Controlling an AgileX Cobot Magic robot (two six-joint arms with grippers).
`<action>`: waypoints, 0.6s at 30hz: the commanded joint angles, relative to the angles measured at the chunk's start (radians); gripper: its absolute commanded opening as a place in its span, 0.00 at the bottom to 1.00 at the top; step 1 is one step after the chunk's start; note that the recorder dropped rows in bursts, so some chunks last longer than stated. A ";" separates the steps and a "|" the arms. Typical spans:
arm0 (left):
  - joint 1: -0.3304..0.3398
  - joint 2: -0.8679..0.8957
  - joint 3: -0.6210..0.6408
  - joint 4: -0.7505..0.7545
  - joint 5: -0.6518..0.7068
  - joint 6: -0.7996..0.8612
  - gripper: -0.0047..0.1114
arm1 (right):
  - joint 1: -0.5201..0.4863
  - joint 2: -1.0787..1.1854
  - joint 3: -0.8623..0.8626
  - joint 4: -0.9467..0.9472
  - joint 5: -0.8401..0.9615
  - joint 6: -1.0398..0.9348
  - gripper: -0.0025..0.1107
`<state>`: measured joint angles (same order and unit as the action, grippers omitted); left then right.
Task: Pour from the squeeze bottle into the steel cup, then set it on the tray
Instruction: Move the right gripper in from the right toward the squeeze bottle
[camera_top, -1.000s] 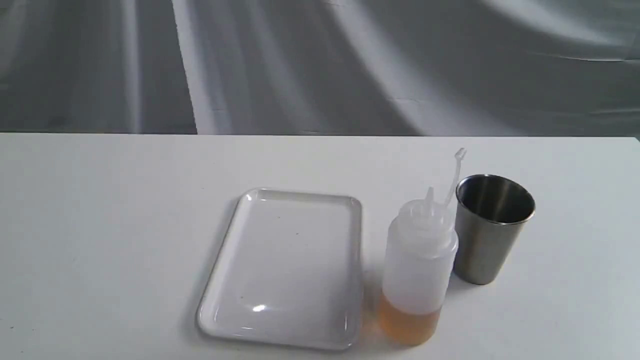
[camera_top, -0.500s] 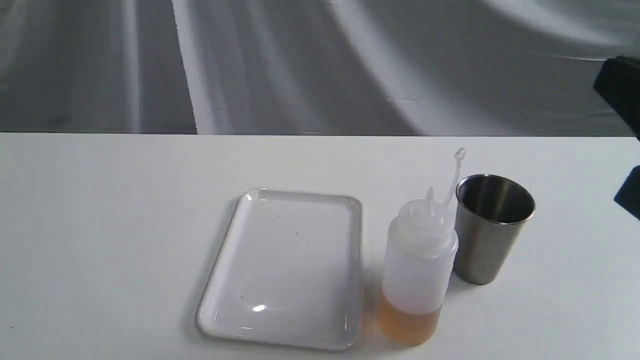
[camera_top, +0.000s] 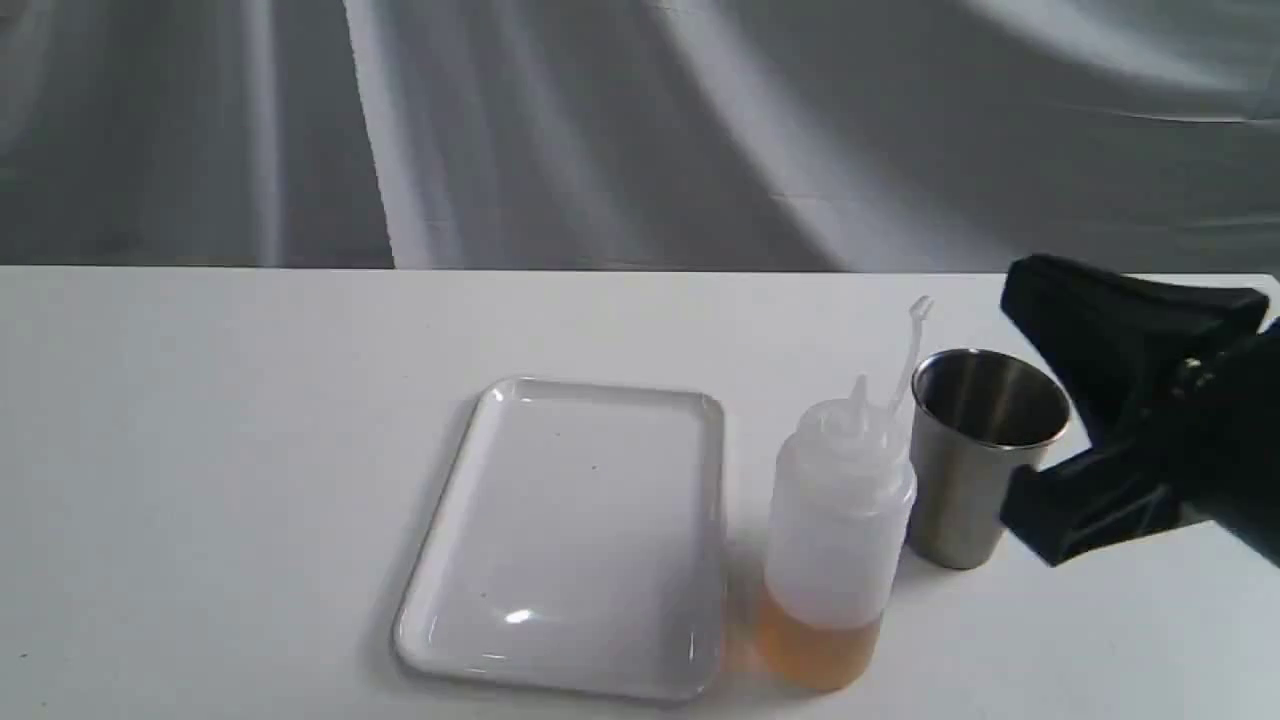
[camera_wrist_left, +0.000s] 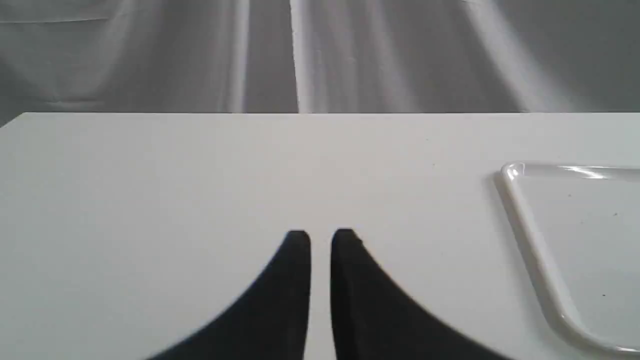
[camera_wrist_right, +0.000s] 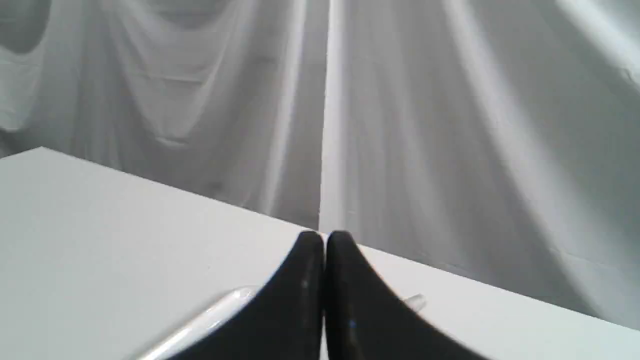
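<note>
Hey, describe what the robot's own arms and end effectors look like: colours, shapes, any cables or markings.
Both are plain matte black. The left end effector and the right end effector each have two fingers, broad at the base and curving in to narrow, rounded tips. No cables, labels or markings show on them. Almost nothing of the arms themselves is in view.

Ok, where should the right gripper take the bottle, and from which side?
Take the bottle round its straight mid-body, above the liquid, below the shoulder. Come in level from the right, probably, passing the cup on the camera's side. It stands upright and round; nozzle and strap crowd the top.
</note>
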<state>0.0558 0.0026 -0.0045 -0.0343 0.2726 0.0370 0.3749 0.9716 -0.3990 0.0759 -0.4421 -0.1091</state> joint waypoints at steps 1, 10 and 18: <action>-0.002 -0.003 0.004 0.000 -0.007 -0.002 0.11 | 0.040 0.028 0.007 0.032 -0.024 -0.049 0.02; -0.002 -0.003 0.004 0.000 -0.007 -0.004 0.11 | 0.055 0.033 0.097 0.015 -0.046 -0.040 0.02; -0.002 -0.003 0.004 0.000 -0.007 -0.004 0.11 | 0.055 0.033 0.178 -0.024 -0.071 -0.040 0.12</action>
<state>0.0558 0.0026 -0.0045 -0.0343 0.2726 0.0370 0.4280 1.0042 -0.2312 0.0782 -0.4933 -0.1476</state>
